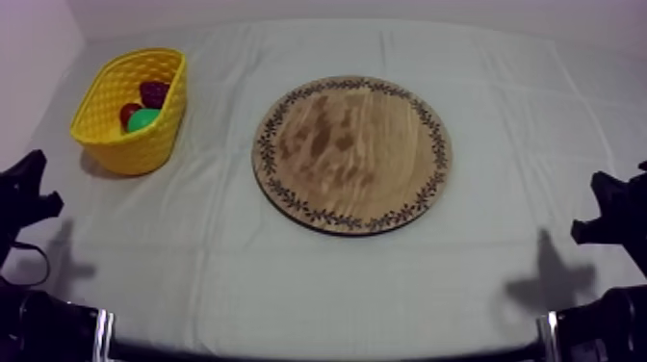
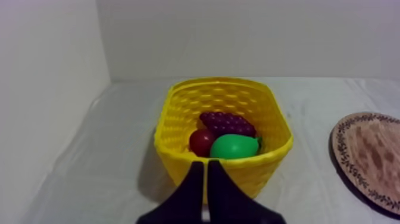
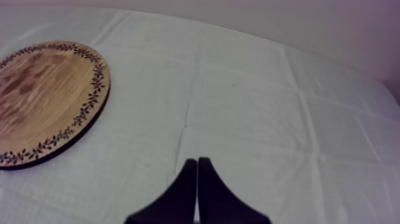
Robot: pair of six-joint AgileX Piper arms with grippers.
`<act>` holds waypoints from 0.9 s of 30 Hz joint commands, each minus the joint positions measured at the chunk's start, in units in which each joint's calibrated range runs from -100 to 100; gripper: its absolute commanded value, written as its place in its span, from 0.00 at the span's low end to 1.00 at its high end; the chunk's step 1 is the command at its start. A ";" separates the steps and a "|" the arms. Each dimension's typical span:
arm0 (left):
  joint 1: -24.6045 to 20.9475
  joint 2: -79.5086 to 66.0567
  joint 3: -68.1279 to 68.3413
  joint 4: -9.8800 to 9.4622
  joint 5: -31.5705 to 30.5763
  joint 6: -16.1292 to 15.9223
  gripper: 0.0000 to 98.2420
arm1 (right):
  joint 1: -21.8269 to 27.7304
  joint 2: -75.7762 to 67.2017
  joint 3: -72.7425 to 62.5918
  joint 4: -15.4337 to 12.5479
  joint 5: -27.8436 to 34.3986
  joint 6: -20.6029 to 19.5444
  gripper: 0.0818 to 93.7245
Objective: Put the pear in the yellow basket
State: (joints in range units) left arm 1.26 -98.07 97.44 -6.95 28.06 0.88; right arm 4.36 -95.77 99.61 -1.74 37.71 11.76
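Note:
The green pear (image 1: 144, 119) lies inside the yellow basket (image 1: 114, 144) at the table's far left, next to a small red fruit (image 1: 127, 113) and a bunch of grapes (image 1: 154, 92). In the left wrist view the pear (image 2: 235, 146) rests against the basket's near wall (image 2: 238, 173), beside the red fruit (image 2: 201, 142) and in front of the grapes (image 2: 227, 123). My left gripper (image 2: 205, 165) is shut on nothing, just short of that wall. The round wooden board (image 1: 351, 152) lies bare in the middle. My right gripper (image 3: 196, 161) is shut on nothing, over bare cloth right of the board (image 3: 47, 95).
Both arms sit low at the table's front corners, the left arm (image 1: 24, 197) and the right arm (image 1: 611, 212). Grey-white cloth stretches between the basket and the board and all along the front. A pale wall stands close behind and left of the basket.

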 commanded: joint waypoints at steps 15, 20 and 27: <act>-0.87 -1.67 2.55 3.22 0.65 -2.02 0.00 | 0.00 0.01 0.05 0.01 0.03 0.03 0.00; -1.85 -1.67 2.56 3.38 1.11 -2.51 0.00 | 0.00 0.01 0.05 0.01 0.03 0.03 0.00; -3.04 -1.67 2.56 3.44 1.34 -3.03 0.00 | 0.00 0.01 0.05 0.01 0.03 0.03 0.00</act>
